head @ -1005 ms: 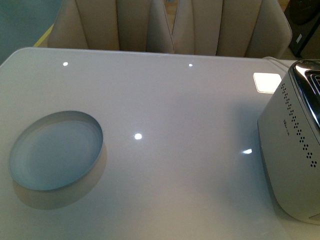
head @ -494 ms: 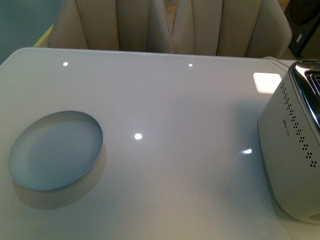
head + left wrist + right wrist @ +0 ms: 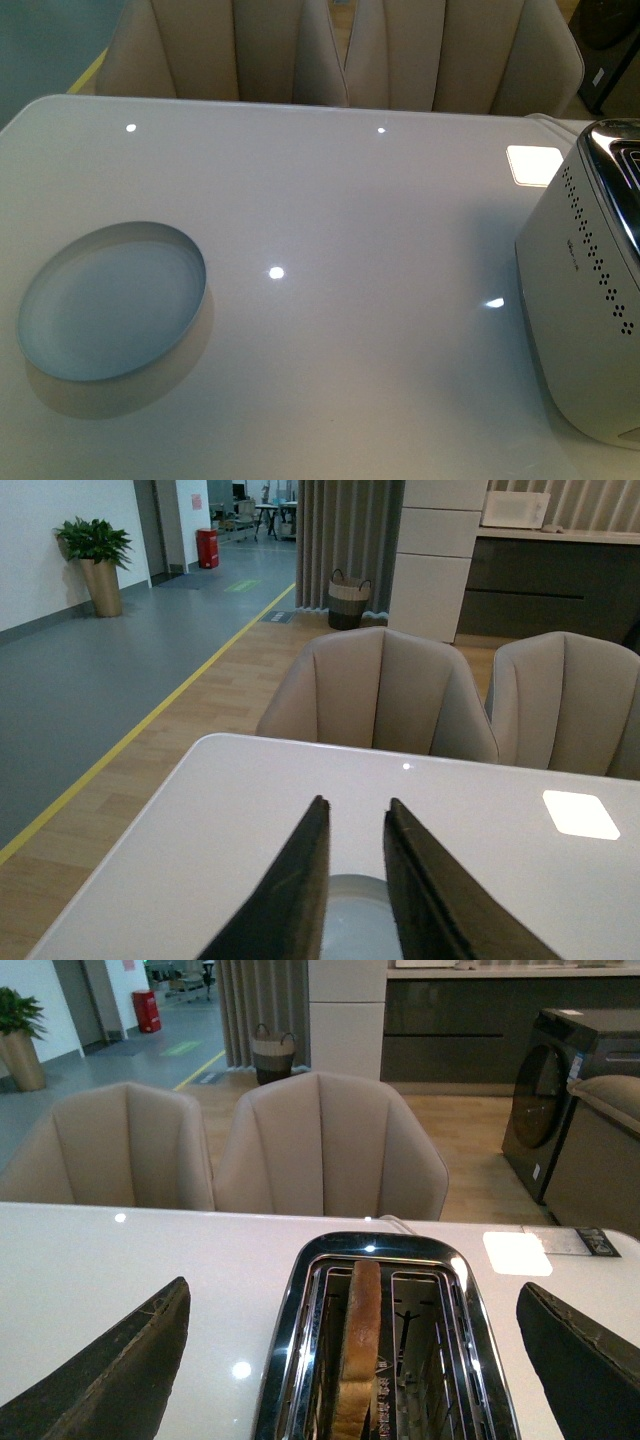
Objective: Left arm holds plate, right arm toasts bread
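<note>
The bread [image 3: 358,1345] stands upright in one slot of the chrome-topped toaster [image 3: 590,310] at the table's [image 3: 350,200] right edge. The plate [image 3: 108,300] sits bare near the left edge. Left gripper [image 3: 354,825] fingers narrowly apart above it; right gripper [image 3: 360,1360] spread wide. No writing legible.

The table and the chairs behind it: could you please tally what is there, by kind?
Plate: 1
Toaster: 1
Bread slice, standing in a toaster slot: 1
Beige chairs behind the table: 2
Total: 5
</note>
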Motion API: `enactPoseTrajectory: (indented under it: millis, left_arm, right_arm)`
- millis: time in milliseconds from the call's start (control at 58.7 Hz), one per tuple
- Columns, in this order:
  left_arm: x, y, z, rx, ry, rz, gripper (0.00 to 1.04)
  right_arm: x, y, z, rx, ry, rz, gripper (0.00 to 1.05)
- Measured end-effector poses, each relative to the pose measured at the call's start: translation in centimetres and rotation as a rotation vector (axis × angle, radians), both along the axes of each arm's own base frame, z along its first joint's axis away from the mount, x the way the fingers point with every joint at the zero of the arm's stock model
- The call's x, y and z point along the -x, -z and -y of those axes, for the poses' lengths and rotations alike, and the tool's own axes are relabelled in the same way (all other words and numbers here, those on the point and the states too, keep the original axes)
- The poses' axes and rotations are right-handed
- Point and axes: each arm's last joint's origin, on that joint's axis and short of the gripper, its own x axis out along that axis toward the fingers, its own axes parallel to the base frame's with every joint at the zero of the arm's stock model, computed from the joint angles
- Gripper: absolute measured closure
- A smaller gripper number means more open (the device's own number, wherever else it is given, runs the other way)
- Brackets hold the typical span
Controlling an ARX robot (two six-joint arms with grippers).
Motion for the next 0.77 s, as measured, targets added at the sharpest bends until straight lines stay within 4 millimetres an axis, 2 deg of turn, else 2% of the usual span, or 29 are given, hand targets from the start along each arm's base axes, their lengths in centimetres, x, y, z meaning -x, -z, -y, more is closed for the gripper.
enactPoseTrajectory:
  millis: [119,307,767]
  left_arm:
    - [0.00,0.00,0.00,0.000,0.000,0.000,0.40]
    - [0.00,0.00,0.00,-0.001,0.000,0.000,0.06]
    - [0.00,0.00,0.00,-0.002,0.000,0.000,0.07]
  right_arm:
    - [0.00,0.00,0.00,0.000,0.000,0.000,0.09]
    - [0.00,0.00,0.00,0.000,0.000,0.000,0.09]
    - [0.00,0.00,0.00,0.000,0.000,0.000,0.09]
